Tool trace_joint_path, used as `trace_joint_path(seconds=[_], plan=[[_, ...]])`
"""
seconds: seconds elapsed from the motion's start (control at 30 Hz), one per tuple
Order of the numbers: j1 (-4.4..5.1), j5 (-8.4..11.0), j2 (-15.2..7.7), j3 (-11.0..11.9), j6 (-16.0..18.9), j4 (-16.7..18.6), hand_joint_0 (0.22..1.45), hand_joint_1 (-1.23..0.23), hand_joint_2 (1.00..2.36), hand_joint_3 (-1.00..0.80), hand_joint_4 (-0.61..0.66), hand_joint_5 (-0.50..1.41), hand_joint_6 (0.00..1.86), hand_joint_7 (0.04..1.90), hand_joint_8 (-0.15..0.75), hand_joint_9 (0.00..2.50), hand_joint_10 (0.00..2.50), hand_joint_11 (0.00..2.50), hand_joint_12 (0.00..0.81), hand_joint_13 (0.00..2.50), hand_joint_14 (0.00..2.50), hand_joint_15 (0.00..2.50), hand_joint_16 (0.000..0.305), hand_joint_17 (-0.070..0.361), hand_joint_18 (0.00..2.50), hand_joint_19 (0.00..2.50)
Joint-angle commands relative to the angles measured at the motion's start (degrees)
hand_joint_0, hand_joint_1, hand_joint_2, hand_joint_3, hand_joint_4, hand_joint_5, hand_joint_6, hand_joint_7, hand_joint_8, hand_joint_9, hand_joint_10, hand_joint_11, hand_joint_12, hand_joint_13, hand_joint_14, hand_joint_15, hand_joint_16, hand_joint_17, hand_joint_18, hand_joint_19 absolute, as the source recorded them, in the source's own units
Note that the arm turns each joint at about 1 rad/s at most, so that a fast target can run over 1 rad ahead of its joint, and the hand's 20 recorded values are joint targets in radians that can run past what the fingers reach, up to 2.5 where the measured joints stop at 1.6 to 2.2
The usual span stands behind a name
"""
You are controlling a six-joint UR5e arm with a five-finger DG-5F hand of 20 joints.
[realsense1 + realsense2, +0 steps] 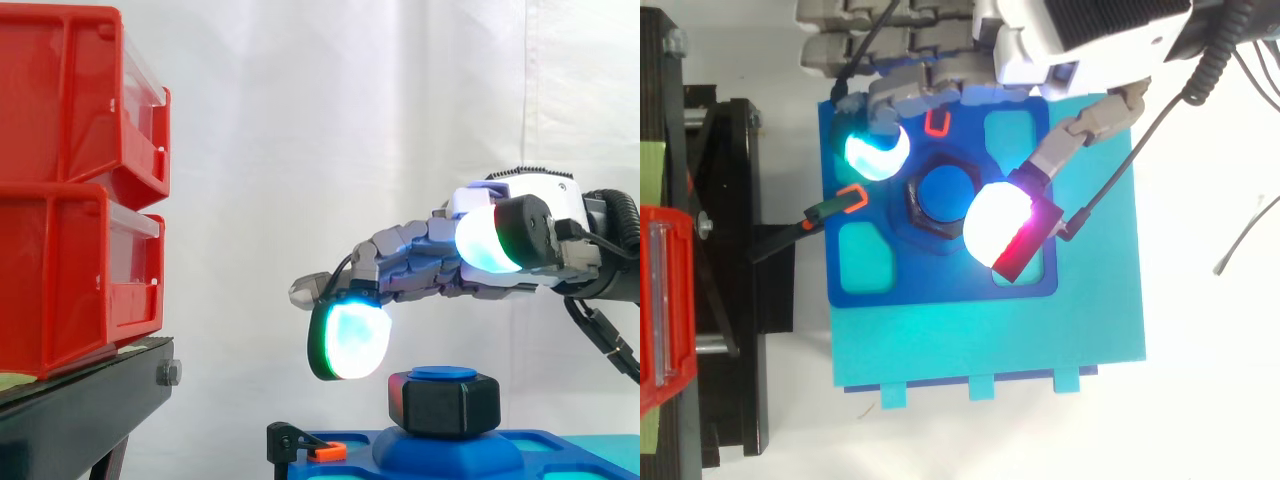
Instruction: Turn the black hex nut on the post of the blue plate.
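Note:
The black hex nut [443,402] sits on the blue post [945,192] in the middle of the blue plate [870,270]. My hand [440,262] hovers over it, coming in from the right in the side view. Its fingers are spread and only loosely bent, holding nothing. One fingertip pad [350,340] glows cyan and hangs left of the nut, just above its top and not touching it. The thumb pad [998,222] glows white and red. From above it overlaps the nut's right edge, but in the side view it stands well above the nut.
The blue plate lies on a larger cyan base [990,340]. Two orange clips [850,198] [938,123] sit at plate cut-outs, the left one on a black lever. Stacked red bins [70,190] on a black stand [80,400] rise at the left.

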Motion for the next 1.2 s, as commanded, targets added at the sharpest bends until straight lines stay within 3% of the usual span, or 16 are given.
trace_joint_path(seconds=[0.0,0.2,0.63,1.17], plan=[[0.12,-0.03,-0.02,0.33,0.09,0.05,0.47,-0.16,1.00,-0.50,0.34,-0.19,0.50,1.00,0.297,0.27,0.00,0.00,0.377,0.17,0.00,0.04,0.053,0.120,0.16,0.28],[0.65,0.15,-0.02,0.25,0.00,0.32,0.47,-0.16,1.00,-0.50,0.34,-0.19,0.50,0.99,0.296,0.27,0.00,0.00,0.377,0.17,0.00,0.05,0.053,0.120,0.16,0.28],[2.76,0.59,-0.11,-0.11,0.00,0.58,0.47,-0.16,1.00,-0.50,0.34,-0.19,0.50,0.99,0.296,0.27,0.00,0.00,0.377,0.17,0.00,0.05,0.053,0.120,0.16,0.28],[2.76,0.94,-0.72,-0.72,0.00,1.20,0.47,-0.16,1.00,-0.50,0.34,-0.19,0.50,0.99,0.296,0.27,0.00,0.00,0.377,0.17,0.00,0.05,0.053,0.120,0.17,0.28]])
